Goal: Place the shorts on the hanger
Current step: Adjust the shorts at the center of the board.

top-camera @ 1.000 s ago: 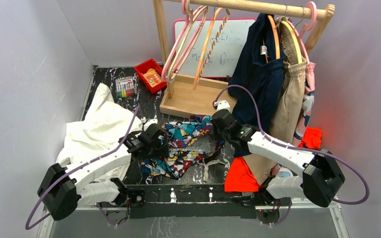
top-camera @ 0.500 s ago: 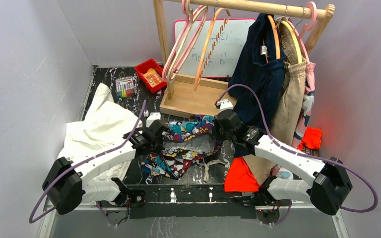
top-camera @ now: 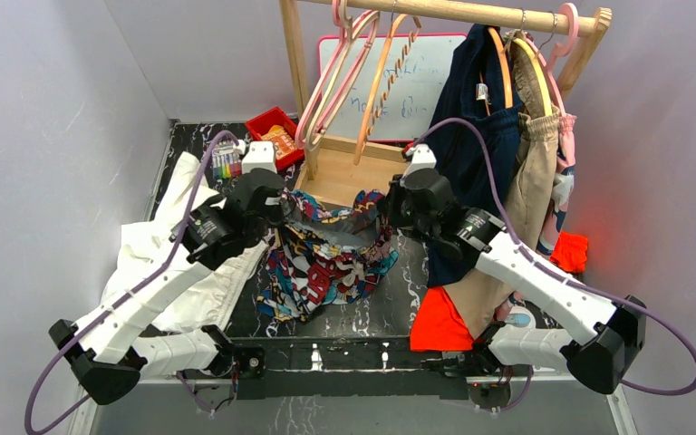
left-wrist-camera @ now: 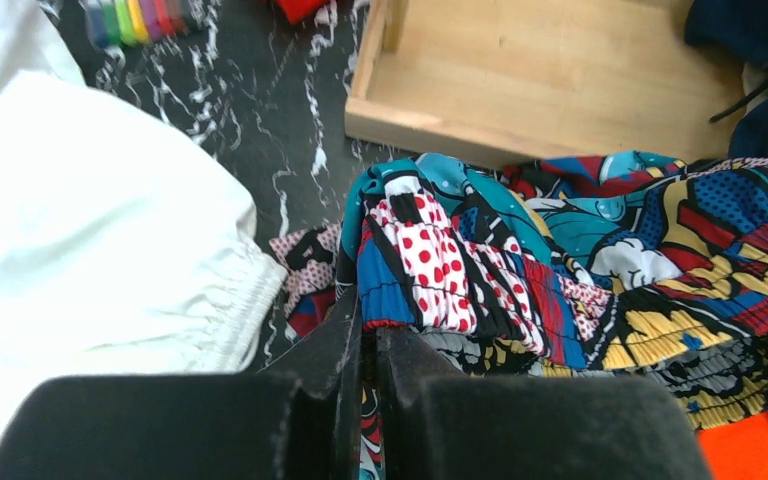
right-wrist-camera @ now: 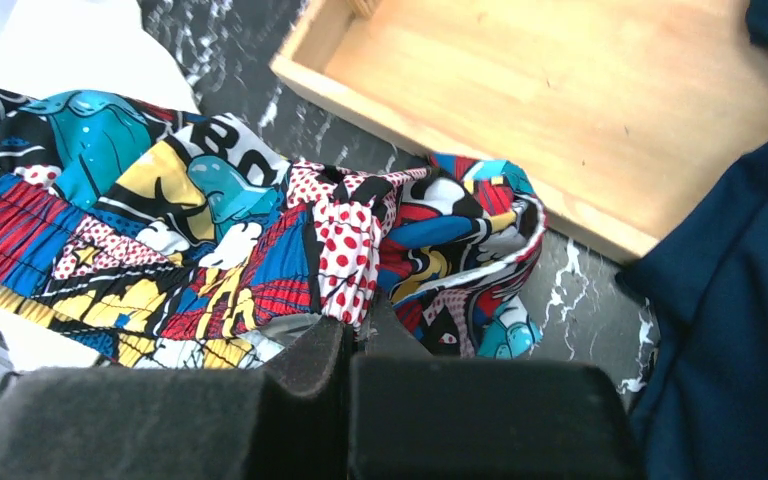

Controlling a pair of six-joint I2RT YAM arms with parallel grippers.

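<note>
A second before, the shorts [top-camera: 326,258] lay flat on the table [top-camera: 399,304] and the left gripper [top-camera: 276,210] was open over them. By this moment it had snapped closed on the left end of the waistband. The right gripper [top-camera: 388,210] was closed on the right end, as it had been all along. Both arms had lifted and moved back toward the wooden tray [top-camera: 349,177]. So the shorts hung in the air between the 2 grippers, with the waistband pulled out wide and the legs drooping down to the table.

We judged this a good step. The shorts were picked up and spread, but not yet on the hanger [top-camera: 375,95]. That hung on the rail [top-camera: 453,11] behind and above them, well apart from the cloth.

The top view showed us the hanger, the rail and both arms at once. The wrist views showed none of that. But they showed the grips up close. In the left wrist view, the left gripper [left-wrist-camera: 365,335] pinched the folded band of the shorts [left-wrist-camera: 560,270], beside the white cloth [left-wrist-camera: 80,220]. In the right wrist view, the right gripper [right-wrist-camera: 348,335] pinched a red-dotted bit of the shorts [right-wrist-camera: 210,230]. From the top, the arms hid both pinches.
</note>
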